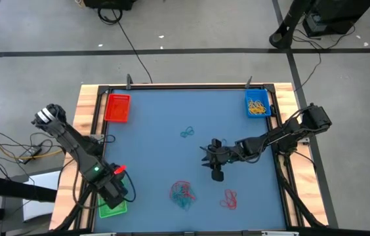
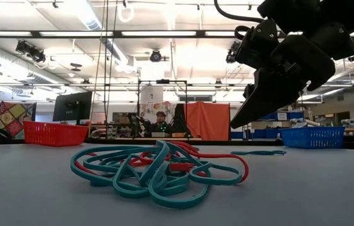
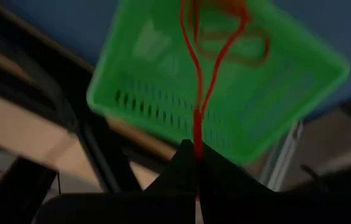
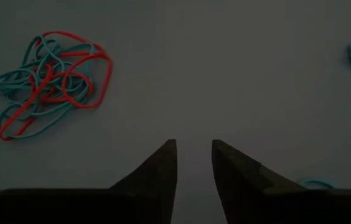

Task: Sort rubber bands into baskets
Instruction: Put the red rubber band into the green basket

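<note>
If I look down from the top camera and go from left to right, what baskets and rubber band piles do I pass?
Red and green baskets → red-and-teal pile → red pile → blue basket.

left claw (image 3: 195,163): pinching red rubber band (image 3: 198,74) | hanging over green basket (image 3: 163,93)

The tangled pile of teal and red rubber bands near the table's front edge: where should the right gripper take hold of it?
Grip a teal loop on the edge of the tangled pile of teal and red rubber bands, coming straight down from above. The pile lies flat on the blue table mat, and its outer loops splay clear of the knot. The right gripper, jaws slightly apart, hovers beside it, empty.
</note>
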Tool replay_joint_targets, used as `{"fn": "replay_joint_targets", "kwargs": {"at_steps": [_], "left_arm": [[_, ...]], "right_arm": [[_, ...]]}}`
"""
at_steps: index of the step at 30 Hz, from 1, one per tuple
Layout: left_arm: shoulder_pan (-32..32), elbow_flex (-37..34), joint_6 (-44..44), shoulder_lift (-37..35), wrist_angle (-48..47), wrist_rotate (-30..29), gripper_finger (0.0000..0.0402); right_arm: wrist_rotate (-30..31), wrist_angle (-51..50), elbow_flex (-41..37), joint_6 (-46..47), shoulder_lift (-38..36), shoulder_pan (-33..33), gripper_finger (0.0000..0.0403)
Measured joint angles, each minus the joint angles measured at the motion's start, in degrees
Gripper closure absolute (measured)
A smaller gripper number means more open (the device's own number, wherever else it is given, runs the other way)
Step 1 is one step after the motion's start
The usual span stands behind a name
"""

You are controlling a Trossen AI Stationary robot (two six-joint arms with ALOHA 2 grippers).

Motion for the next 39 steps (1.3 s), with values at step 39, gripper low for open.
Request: {"fn": "replay_joint_targets", "kwargs": {"at_steps": [39], "left_arm": [[11.79,-0.09,39.52,6.47,28.88,-49.78,0.027]], "right_arm": [[-20.29,-34.13,6.2,-1.3,-0.11,11.46,0.0274]]}}
